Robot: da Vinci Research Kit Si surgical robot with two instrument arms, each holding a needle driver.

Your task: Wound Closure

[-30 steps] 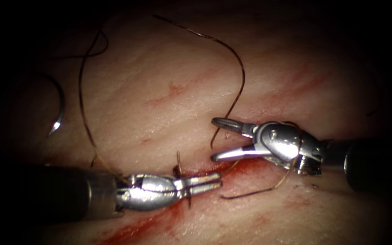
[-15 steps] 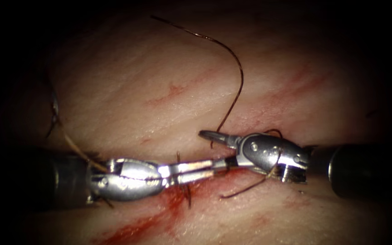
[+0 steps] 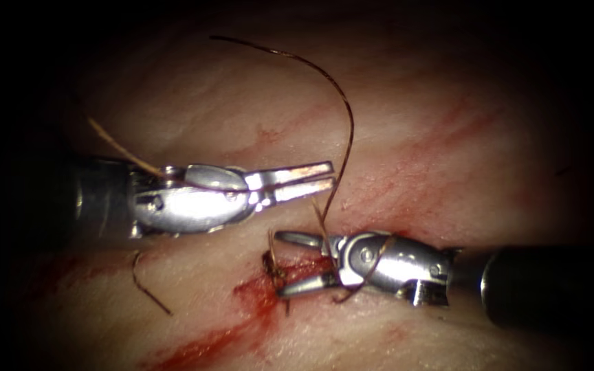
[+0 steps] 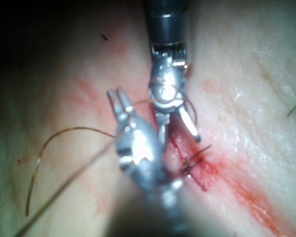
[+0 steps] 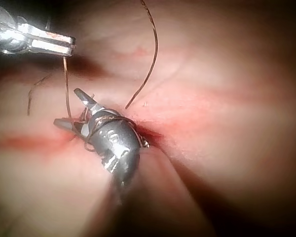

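Red fluid (image 3: 256,302) stains the tissue (image 3: 448,137) along the cut (image 3: 194,347), and I see it heaviest just below the stitch (image 3: 273,264) that already crosses the cut near the middle of the endoscope view.

My left tool (image 3: 328,180) sits above and left of that stitch, lifted off the cut line, jaws pressed together on the thread (image 3: 342,103). In the right wrist view the thread (image 5: 65,86) hangs straight down from the left tool's tip (image 5: 69,45) toward the right tool (image 5: 71,108). The thread from those jaws runs down to the right tool and winds around it; another stretch rises in a long arc over the tissue above, ending free near the top of the endoscope view.

My right tool (image 3: 280,264) comes in from the right and lies low on the tissue with its jaws spread wide, one on each side of the stitch, gripping nothing. Thread is wound around its body just behind the jaws; the left wrist view shows the same loop over the right tool (image 4: 180,123), beside the left tool (image 4: 116,96).

A short loose piece of thread (image 3: 147,282) lies on the tissue left of the cut, below the left tool. I cannot make out the needle anywhere.
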